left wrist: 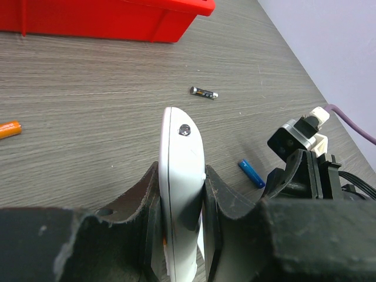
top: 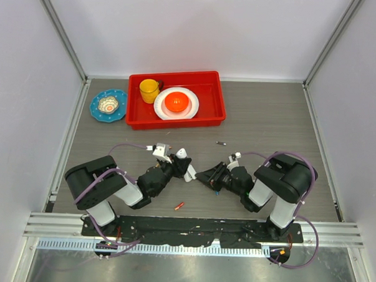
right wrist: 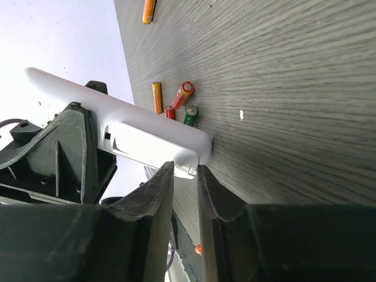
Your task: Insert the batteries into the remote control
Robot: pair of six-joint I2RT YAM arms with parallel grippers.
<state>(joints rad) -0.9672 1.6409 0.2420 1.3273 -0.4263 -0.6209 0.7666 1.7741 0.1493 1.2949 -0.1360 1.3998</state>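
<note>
The white remote control stands on edge, and my left gripper is shut on its two flat sides. In the top view it sticks up between the two arms. My right gripper has narrow jaws pinching the end of the remote's raised white back cover. Orange, red and green batteries lie together on the table behind the remote. A blue battery lies by the right gripper. One orange battery lies near the front edge.
A red tray at the back holds a yellow cup and a white plate with an orange bowl. A blue plate sits left of the tray. A small black battery lies on the wood table.
</note>
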